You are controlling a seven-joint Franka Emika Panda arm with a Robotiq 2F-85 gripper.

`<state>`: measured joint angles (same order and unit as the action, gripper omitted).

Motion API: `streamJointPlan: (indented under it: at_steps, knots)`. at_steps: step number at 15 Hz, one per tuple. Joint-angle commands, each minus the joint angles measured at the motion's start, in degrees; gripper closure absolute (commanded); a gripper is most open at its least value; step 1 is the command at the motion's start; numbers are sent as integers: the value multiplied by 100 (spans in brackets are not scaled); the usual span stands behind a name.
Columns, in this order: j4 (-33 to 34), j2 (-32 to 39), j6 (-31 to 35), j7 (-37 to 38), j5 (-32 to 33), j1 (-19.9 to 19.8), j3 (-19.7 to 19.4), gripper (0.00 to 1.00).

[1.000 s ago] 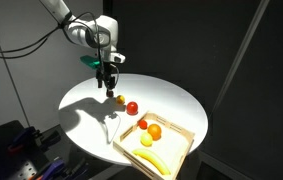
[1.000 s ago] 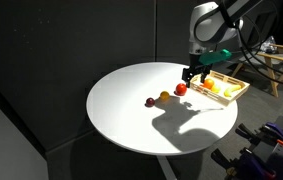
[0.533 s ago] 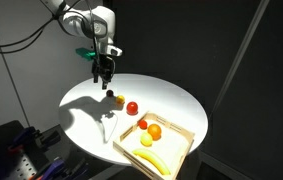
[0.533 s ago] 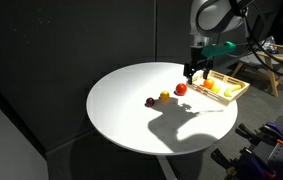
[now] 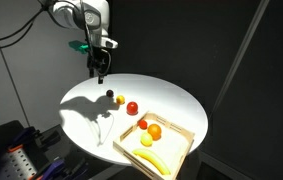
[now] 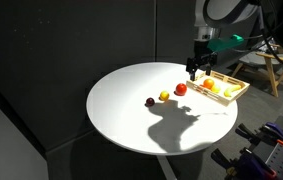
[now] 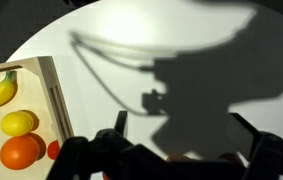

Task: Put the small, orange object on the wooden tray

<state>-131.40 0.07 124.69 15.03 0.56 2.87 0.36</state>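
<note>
Gripper [image 5: 99, 74]: above table [image 5: 176, 100], far-left side, fingers spread wide. Small, orange object [image 5: 132, 107]: on table, just beside wooden tray [image 5: 171, 123].

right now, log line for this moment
gripper open, above table | small orange-red ball on table, not grasped | wooden tray beside it

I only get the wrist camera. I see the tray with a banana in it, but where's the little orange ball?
Observer: The small, orange object sits on the table, outside the wooden tray.
Operator: Is it all alone?
Observer: No, a yellower ball and a small dark thing lie in a row with it.
Operator: Is the gripper touching them?
Observer: No, the gripper hangs in the air above the table, clear of all three.
</note>
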Motion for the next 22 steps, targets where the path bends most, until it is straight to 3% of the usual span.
streamJointPlan:
  at_steps: [1, 11, 22]
  knots:
    - [-343, -487, 79, -46, 65, -46, 60, 0]
    - [-652, -960, 268, -38, 50, -101, 81, 0]
    - [-529, -803, 195, -16, -14, -90, 94, 0]
